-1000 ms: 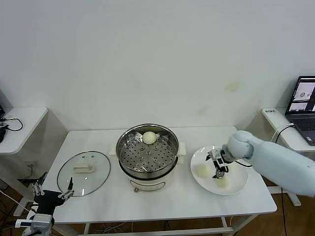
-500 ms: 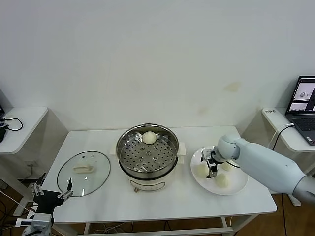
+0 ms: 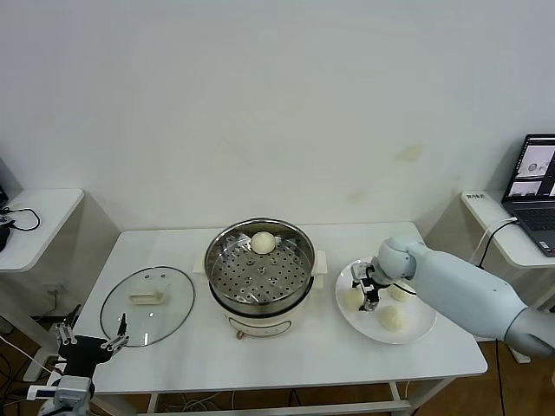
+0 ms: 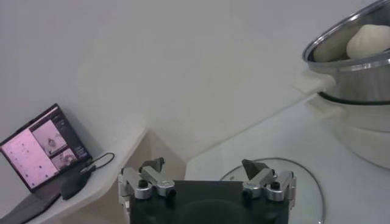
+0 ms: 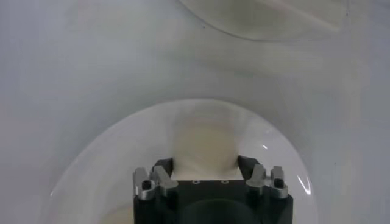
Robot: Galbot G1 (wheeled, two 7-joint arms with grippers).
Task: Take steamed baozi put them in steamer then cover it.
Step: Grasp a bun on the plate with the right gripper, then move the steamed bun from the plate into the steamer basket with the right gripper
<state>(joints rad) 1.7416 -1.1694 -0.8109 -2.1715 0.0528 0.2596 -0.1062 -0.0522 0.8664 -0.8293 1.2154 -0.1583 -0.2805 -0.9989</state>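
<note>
The steel steamer (image 3: 216,267) stands mid-table with one steamed baozi (image 3: 262,242) on its perforated tray. Three more baozi lie on the white plate (image 3: 419,337) to its right. My right gripper (image 3: 365,289) is down on the plate, its fingers pressed on both sides of the leftmost baozi (image 3: 353,298). In the right wrist view that baozi (image 5: 204,141) fills the gap of the right gripper (image 5: 205,165). The glass cover (image 3: 147,304) lies flat left of the steamer. My left gripper (image 3: 89,341) hangs open and empty above the table's front left corner, also visible in the left wrist view (image 4: 204,167).
The two other buns (image 3: 400,291) (image 3: 391,317) sit close behind and beside the gripped one. A laptop (image 3: 538,184) stands on a side table at far right. A second side table (image 3: 35,221) with a cable is at far left.
My right gripper moved left across the plate from the front bun to the leftmost one and closed its fingers on it. The left arm stayed still.
</note>
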